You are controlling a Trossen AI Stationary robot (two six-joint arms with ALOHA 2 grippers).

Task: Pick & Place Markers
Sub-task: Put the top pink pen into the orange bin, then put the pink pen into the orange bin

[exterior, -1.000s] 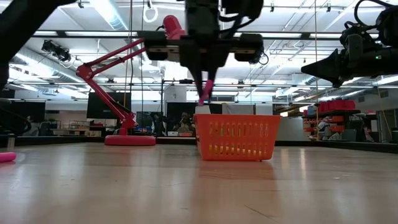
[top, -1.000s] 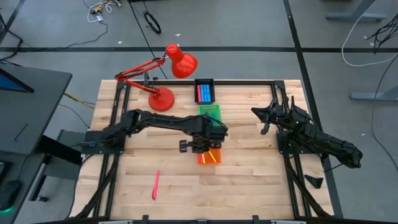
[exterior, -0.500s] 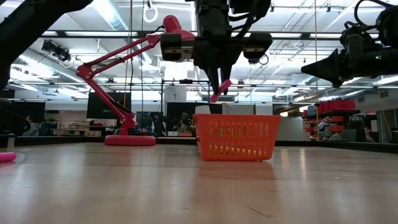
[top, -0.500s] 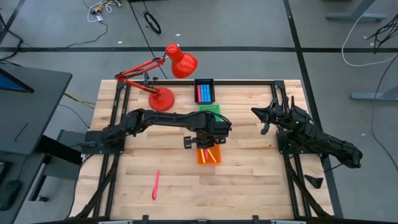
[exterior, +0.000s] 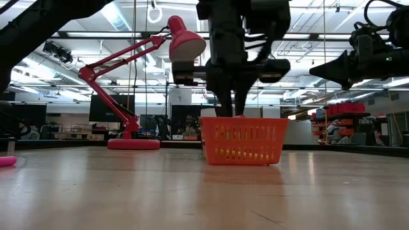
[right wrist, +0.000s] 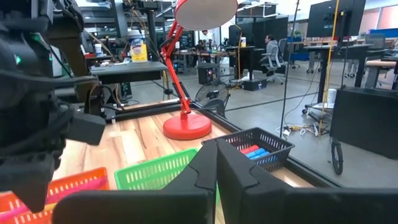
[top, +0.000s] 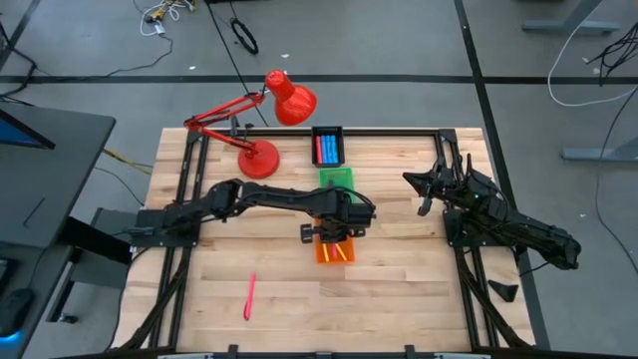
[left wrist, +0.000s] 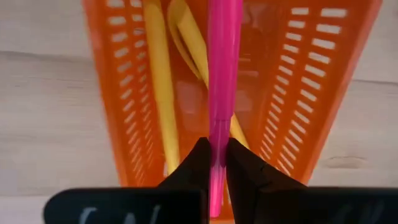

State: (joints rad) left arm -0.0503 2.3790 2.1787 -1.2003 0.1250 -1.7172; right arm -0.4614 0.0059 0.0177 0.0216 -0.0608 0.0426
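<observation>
Since a second ago the left gripper (top: 333, 231) has come down from above the orange tray (top: 336, 249) and now sits low over it, fingers (left wrist: 245, 171) pinching a pink marker (left wrist: 221, 81) that points into the tray; two yellow markers (left wrist: 160, 93) lie inside; another pink marker (top: 248, 296) lies alone on the table (top: 399, 299), well apart toward the near left; blue and red markers (top: 327, 150) fill the black tray (top: 327, 133) beside the green tray (top: 337, 177); right gripper (top: 424, 187) waits at the right side, fingers pressed together, holding nothing; a red lamp (top: 269, 120) stands at the far edge.
</observation>
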